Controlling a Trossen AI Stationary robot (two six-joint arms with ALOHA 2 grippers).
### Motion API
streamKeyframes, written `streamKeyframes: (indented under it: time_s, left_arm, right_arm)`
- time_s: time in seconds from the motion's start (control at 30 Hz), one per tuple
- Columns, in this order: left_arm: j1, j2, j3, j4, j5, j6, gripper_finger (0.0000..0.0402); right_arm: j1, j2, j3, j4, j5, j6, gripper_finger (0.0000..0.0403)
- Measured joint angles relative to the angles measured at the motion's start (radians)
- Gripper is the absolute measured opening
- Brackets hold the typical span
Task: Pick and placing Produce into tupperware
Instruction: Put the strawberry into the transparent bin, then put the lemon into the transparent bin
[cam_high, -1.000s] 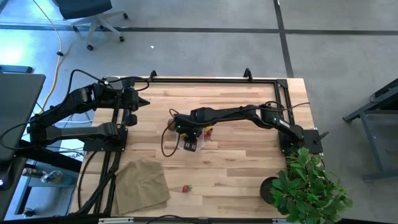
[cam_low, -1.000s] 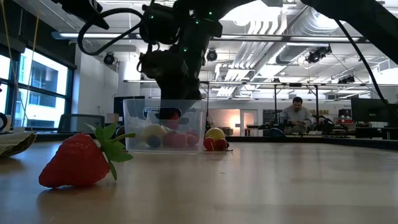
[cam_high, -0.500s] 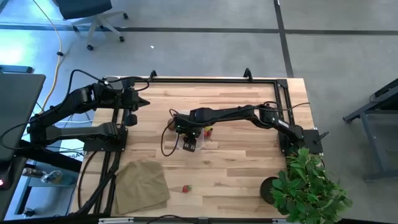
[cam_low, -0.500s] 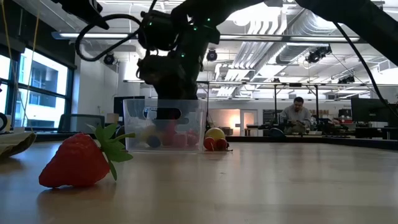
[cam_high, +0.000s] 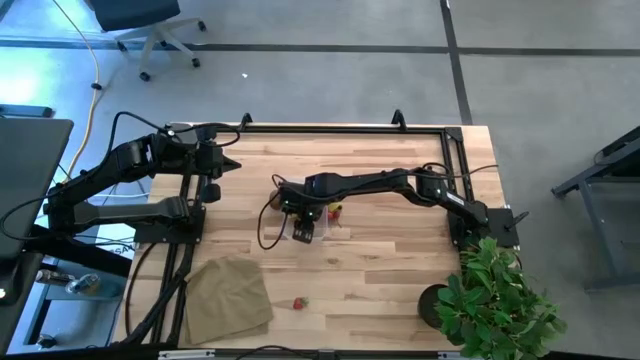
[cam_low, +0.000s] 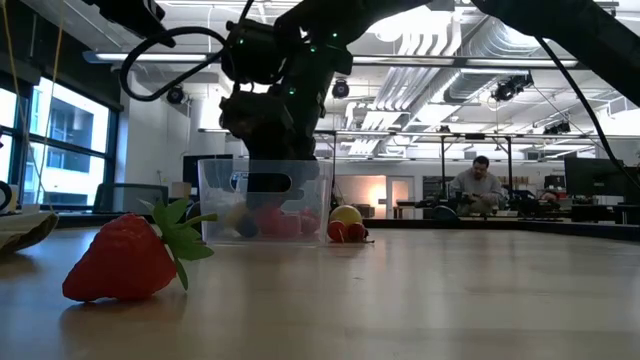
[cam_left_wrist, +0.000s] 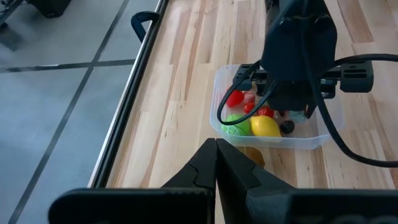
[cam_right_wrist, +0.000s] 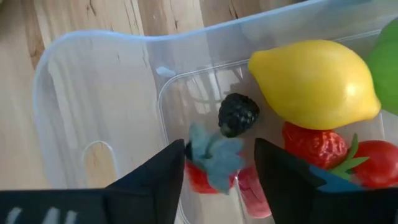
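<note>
At centre frame in the high view we see the tupperware (cam_high: 305, 229) under the right gripper (cam_right_wrist: 219, 163), whose jaws now stand apart over a strawberry (cam_right_wrist: 211, 167) inside the tub; a second ago they were narrower, so we judge the berry just released. A lemon (cam_right_wrist: 314, 82) and blackberry (cam_right_wrist: 238, 114) lie beside it. The left gripper (cam_left_wrist: 216, 163), jaws together, waits at upper left. Another strawberry (cam_high: 298, 303) remains on the wooden table (cam_high: 380, 270) near a tan cloth (cam_high: 230, 295). Beyond, a person (cam_low: 478, 184) sits in the room.
</note>
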Motion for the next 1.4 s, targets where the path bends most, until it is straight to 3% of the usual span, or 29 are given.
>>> streamKeyframes:
  time_s: [0.27, 0.6, 1.13, 1.4]
  left_arm:
    - [0.000, 0.000, 0.000, 0.000, 0.000, 0.000, 0.0001]
    - [0.000, 0.000, 0.000, 0.000, 0.000, 0.000, 0.0001]
    - [0.000, 0.000, 0.000, 0.000, 0.000, 0.000, 0.0001]
    - [0.000, 0.000, 0.000, 0.000, 0.000, 0.000, 0.0001]
  right_arm:
    - [0.000, 0.000, 0.000, 0.000, 0.016, -0.023, 0.0223]
    - [-0.002, -0.023, 0.027, -0.011, 0.068, -0.023, 0.0224]
    - [-0.059, -0.025, 0.331, -0.178, 0.193, -0.017, 0.0224]
    - [-0.099, -0.073, 0.287, -0.237, 0.171, 0.020, 0.0224]
